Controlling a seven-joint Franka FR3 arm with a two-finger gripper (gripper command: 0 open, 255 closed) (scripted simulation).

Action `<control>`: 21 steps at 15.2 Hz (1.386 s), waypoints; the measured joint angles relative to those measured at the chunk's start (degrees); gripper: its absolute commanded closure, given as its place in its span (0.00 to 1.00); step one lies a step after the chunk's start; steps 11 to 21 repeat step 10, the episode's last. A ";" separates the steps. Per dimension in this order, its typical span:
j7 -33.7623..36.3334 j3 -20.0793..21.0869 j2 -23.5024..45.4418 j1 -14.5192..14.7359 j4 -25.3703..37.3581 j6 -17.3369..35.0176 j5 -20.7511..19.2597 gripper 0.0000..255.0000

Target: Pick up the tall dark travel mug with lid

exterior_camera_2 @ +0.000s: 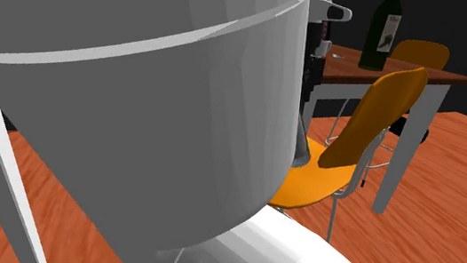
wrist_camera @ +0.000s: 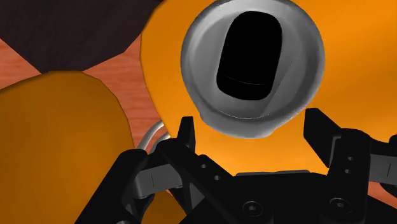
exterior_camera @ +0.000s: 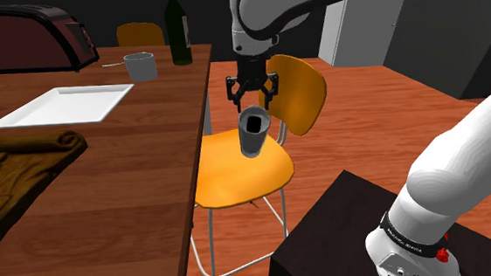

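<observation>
The mug (exterior_camera: 254,132) stands on the seat of an orange chair (exterior_camera: 237,173) pulled up to the long edge of the wooden table (exterior_camera: 147,139). It sits toward the seat's back edge, near the backrest. It is drawn grey with a black oval in its top, not dark all over. The gripper (exterior_camera: 253,102) hangs just above it with its fingers spread apart, holding nothing. I judge the approach done or nearly so. The descent around the mug, the closing and the lift are all left to do.

The shoulder view gives the height. There is almost no gap between the fingertips and the mug's rim, and the mug looks roughly upright.

The wrist view gives the alignment. The mug (wrist_camera: 251,67) lies a little ahead of the gripper (wrist_camera: 251,121), its round top about as wide as the space between the fingers. The fit looks tight, and a small offset could knock the rim.

The second exterior view has the arm (exterior_camera_2: 137,98) large in front. Beside it, the chair's backrest (exterior_camera_2: 381,115) shows from the side, with a dark bottle (exterior_camera_2: 383,30) on the table behind.

The shoulder view also shows a white plate (exterior_camera: 62,104) and a small grey cup (exterior_camera: 140,66) on the tabletop, well away from the work.
</observation>
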 measured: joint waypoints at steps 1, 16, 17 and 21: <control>-0.09 -0.09 -0.21 -0.02 0.54 -0.74 0.02 1.00; -0.40 -0.47 -0.59 -0.18 6.87 -7.42 -0.04 1.00; -0.40 -0.47 -0.59 -0.18 6.87 -7.42 -0.04 1.00; -0.40 -0.47 -0.59 -0.18 6.87 -7.42 -0.04 1.00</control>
